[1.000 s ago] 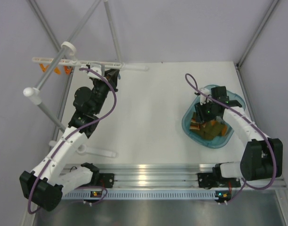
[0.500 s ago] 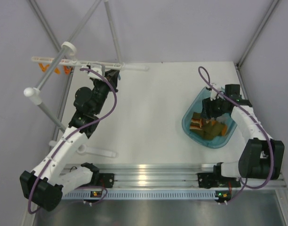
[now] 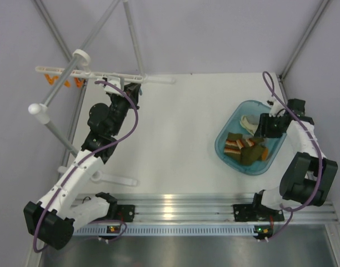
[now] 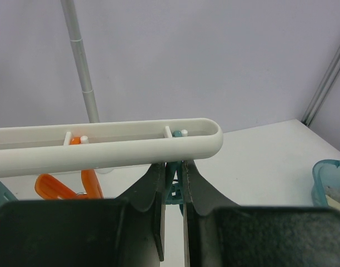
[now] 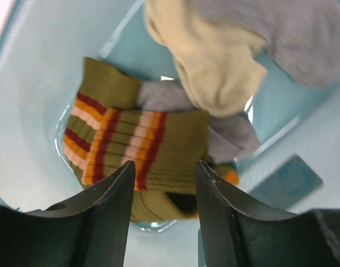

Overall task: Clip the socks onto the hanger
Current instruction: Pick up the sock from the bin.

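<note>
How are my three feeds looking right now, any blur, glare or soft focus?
Top external: evenly lit and sharp, glare on the metal rail. Left wrist: hanger crisp; the near, dark fingers around the teal clip show little detail. Right wrist: soft overall, cream cloth smeared, stripes on the socks readable.

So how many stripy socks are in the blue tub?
2. Both lie in the blue tub, overlapping: one stripy sock toward the left wall, the other across it in the middle, below a cream sock. More might hide underneath.
</note>
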Available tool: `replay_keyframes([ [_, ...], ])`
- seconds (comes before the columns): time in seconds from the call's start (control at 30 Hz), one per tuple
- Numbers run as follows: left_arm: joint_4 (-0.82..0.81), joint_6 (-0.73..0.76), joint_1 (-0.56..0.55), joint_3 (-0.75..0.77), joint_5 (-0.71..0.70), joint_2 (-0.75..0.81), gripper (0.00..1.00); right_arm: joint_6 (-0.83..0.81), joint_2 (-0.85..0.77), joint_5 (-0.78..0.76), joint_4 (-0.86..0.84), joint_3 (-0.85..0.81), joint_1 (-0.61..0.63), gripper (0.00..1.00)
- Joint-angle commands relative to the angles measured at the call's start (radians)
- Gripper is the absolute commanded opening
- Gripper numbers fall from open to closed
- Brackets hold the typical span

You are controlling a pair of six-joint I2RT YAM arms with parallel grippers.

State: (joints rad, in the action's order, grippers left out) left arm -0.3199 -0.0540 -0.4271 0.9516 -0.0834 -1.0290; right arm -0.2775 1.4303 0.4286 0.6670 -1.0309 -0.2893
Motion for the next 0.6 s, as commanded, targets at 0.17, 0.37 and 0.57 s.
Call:
replay_keyframes([
  [0.17, -0.028, -0.010, 0.002, -0.022, -0.013, 0.023, 0.00, 0.228, -0.034, -0.014, 0.079, -0.015, -0.065, 0.51],
  [0.37, -0.025, -0.004, 0.002, -0.011, -0.016, 0.023, 0.00, 0.343, 0.051, -0.014, 0.065, -0.020, -0.056, 0.51],
  [0.57, -0.024, 0.003, 0.002, -0.011, -0.019, 0.027, 0.00, 0.379, 0.102, -0.036, 0.072, -0.044, -0.047, 0.48],
])
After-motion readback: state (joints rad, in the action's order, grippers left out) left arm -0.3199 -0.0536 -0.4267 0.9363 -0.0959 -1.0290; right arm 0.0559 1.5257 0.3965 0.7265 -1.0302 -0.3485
